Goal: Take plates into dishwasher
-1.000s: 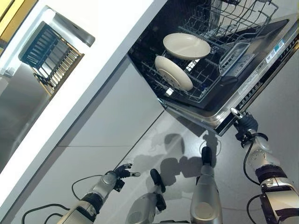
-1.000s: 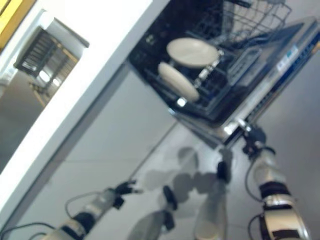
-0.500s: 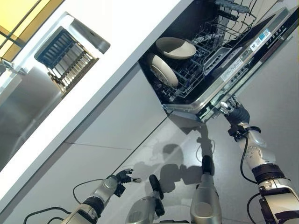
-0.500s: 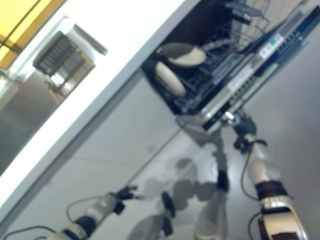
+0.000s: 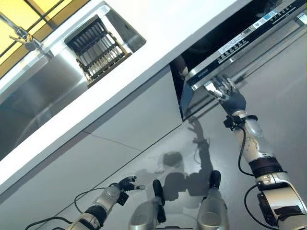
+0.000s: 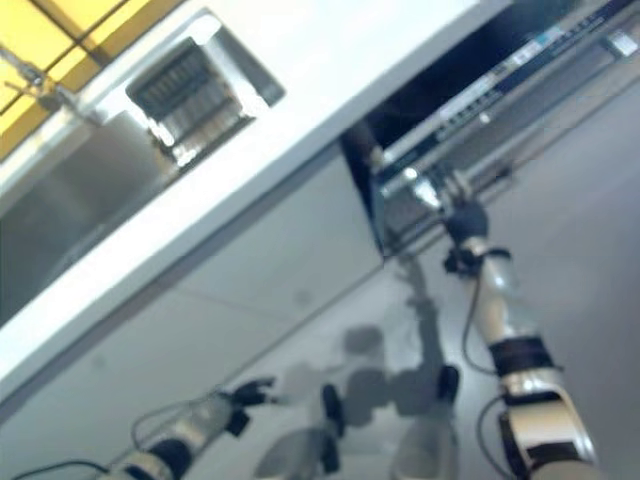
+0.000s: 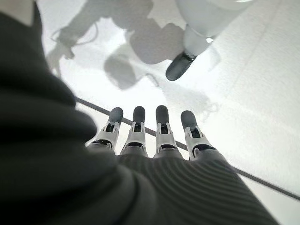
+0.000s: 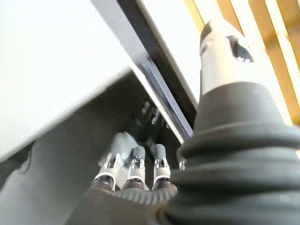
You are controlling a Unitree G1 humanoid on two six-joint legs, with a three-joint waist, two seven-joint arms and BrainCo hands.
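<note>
The dishwasher door (image 5: 249,45) is tipped up until only a narrow dark gap shows under the white countertop (image 5: 158,28). Only the edge of one plate shows in the gap; the rack is hidden behind the door. My right hand (image 5: 230,98) is raised to the door's upper edge, open, its straight fingers (image 8: 136,159) flat against the grey door panel (image 8: 56,70). My left hand (image 5: 125,183) hangs low near the floor, open, holding nothing, with its fingers (image 7: 161,126) straight over the pale floor.
A steel sink (image 5: 43,91) is set in the countertop at the left, with a slotted rack (image 5: 98,48) in it and a faucet (image 5: 21,36) behind. Grey cabinet fronts (image 5: 134,115) run below the counter beside the dishwasher.
The dishwasher door has swung up from wide open to almost shut, with my right hand rising against it. The two plates in the rack have gone mostly out of sight. The camera has shifted too.
</note>
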